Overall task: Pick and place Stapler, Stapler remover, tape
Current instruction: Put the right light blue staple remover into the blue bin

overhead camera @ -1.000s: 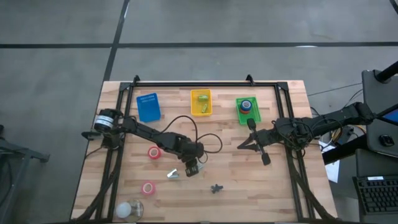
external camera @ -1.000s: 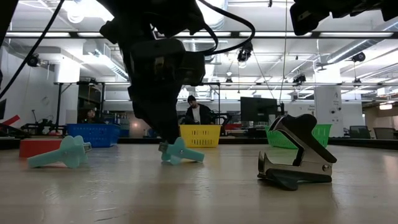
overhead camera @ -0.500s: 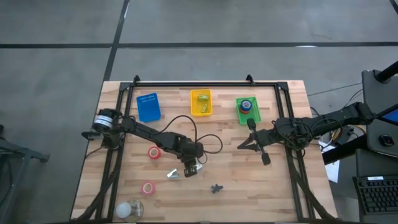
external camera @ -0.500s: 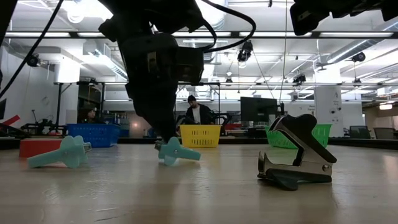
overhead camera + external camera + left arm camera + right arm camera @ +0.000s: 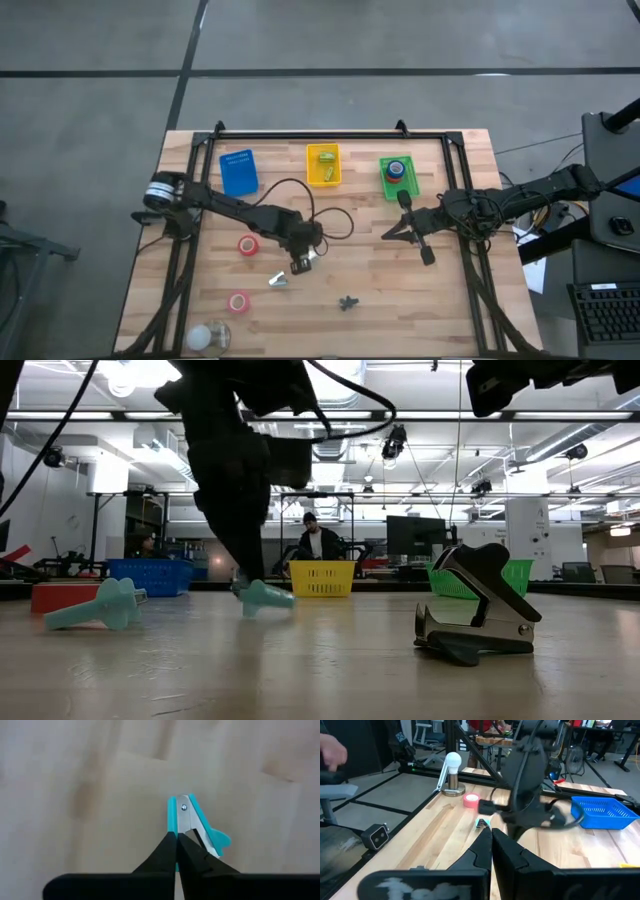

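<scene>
Left wrist view: left pincer (image 5: 178,840) is clamped on a teal remover (image 5: 192,822) mid-bench (image 5: 380,290); right pincer (image 5: 390,232), closed and empty, waits at right.

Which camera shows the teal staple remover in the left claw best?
The left wrist view: the teal staple remover fills mid-frame, pinched at one end in the shut left claw, rivet visible. The low view shows it side-on, just above the table. The high view gives only a pale speck under the claw; the right wrist view barely catches it.
</scene>
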`<state>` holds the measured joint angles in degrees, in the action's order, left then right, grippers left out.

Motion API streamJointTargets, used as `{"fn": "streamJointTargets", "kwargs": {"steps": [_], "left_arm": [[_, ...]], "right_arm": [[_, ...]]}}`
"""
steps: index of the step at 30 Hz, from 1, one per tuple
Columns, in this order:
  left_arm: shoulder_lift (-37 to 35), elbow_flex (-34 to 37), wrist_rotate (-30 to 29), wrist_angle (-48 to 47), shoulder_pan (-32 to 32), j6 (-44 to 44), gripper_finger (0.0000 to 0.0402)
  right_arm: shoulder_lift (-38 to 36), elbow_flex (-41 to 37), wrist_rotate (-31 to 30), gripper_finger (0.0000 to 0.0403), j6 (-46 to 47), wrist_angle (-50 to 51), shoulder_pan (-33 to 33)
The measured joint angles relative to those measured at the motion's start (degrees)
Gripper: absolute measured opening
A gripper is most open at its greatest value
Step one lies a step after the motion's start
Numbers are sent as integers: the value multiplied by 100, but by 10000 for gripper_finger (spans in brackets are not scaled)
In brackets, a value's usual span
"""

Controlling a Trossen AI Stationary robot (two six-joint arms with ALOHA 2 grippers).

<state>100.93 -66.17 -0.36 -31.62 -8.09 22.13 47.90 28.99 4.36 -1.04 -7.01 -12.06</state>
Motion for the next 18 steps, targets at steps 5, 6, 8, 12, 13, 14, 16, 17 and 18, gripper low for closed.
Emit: {"fn": "streamJointTargets", "kwargs": {"steps": [5,6,8,12,13,14,16,17,18], "left_arm": [[-550,2,-808,-722,68,-16,6],[-674,2,-952,-854,80,-15,6],[-946,2,-1315,-1183,90,-8,8],[-1475,0,-2713,-2021,113,50,10],[-1595,2,-3125,-2231,115,140,10],[-1714,0,-3504,-2425,117,243,10],[-1936,0,-4100,-2769,130,470,10],[-2038,0,-4311,-2886,142,572,10],[-2120,2,-4499,-2993,162,675,11]], "right_arm": [[-2,-22,0,8,-1,-26,-2],[-2,-22,0,8,-2,-27,-2],[-2,-22,0,8,-1,-32,-2],[-2,-22,0,8,-2,-51,-2],[-2,-22,0,8,-2,-54,-2],[-2,-22,0,8,-2,-52,-2],[-2,-22,0,8,4,-54,-2],[-2,-22,0,8,7,-54,-2],[-1,-22,1,8,2,-54,-2]]}}
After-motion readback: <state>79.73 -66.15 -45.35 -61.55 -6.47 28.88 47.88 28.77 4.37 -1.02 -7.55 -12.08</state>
